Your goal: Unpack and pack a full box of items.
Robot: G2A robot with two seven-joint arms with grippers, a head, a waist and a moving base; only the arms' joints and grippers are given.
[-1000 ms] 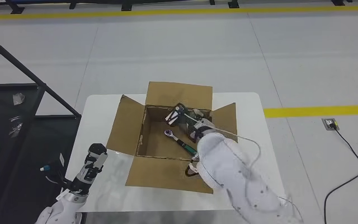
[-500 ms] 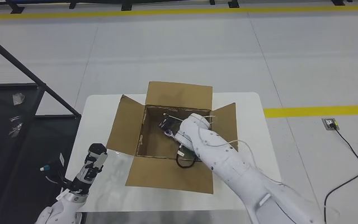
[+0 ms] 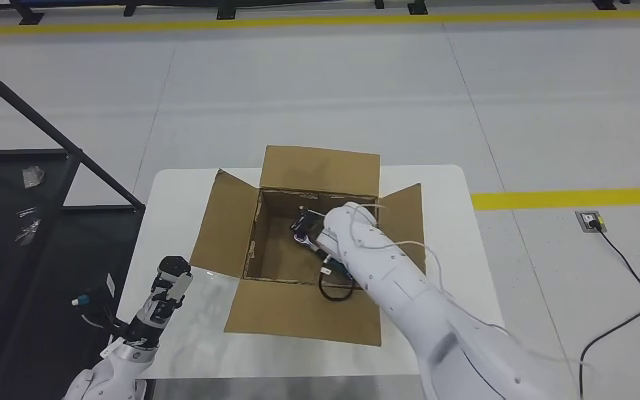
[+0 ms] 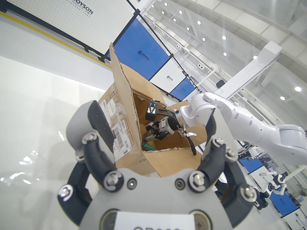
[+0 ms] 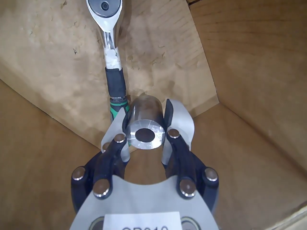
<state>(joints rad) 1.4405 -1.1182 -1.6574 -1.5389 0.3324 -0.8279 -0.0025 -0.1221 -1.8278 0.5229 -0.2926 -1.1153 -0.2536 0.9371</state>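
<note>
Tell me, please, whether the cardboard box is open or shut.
Open. The cardboard box has all four flaps spread outward, and the right gripper, opening around a metal cylinder, is inside it.

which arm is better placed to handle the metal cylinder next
Right. The right gripper has its fingers opening around the metal cylinder inside the cardboard box, by the ratchet wrench. The left gripper sits open outside the box, at the table edge.

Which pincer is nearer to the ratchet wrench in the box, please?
Right. The right pincer, opening around a metal cylinder, is inside the cardboard box beside the handle of the ratchet wrench; the left pincer sits open outside the box, over the table.
</note>
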